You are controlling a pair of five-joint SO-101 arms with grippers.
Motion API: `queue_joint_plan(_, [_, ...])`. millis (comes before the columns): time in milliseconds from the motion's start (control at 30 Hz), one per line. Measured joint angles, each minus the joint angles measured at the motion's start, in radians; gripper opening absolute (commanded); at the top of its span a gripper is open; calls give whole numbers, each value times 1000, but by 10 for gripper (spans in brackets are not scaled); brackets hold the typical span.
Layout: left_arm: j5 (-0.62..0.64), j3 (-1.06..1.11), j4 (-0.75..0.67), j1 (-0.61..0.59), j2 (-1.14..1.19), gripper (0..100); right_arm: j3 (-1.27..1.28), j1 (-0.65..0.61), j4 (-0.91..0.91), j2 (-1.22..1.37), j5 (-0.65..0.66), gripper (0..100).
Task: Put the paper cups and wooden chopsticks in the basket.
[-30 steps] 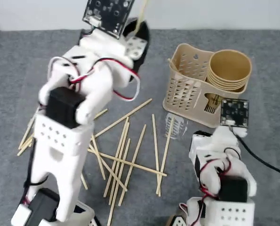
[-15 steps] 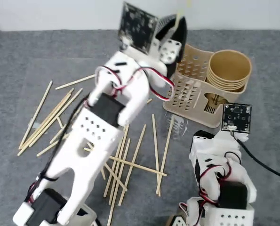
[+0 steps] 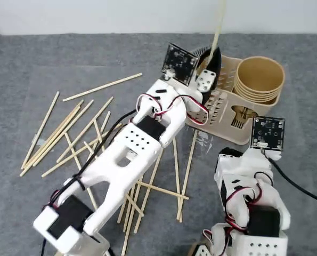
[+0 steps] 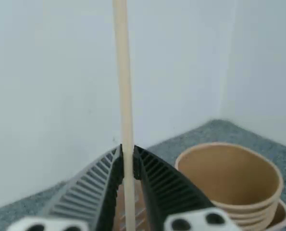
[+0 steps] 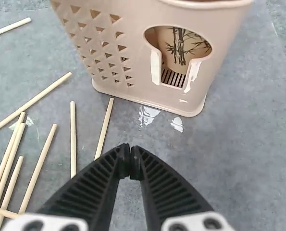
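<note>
The left pincer is clamped on one chopstick, held upright above the basket and beside the stacked cups. The cups stand in the basket's end compartment. On the table, loose chopsticks lie scattered. Several lie crossed under the left arm, which partly hides them. The left wrist view shows the chopstick gripped between the jaws, with the cups just beyond. The right pincer is closed on nothing, above the table near the perforated wall of the basket. More loose chopsticks lie just beside it.
</note>
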Motion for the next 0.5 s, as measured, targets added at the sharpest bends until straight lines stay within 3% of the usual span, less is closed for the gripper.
queue_joint_plan(267, [63,21,3,2,11,136,0,0,0,0,0,8])
queue_joint_plan(500, [117,-6,184,-2,9,138,0,0,0,0,0,8])
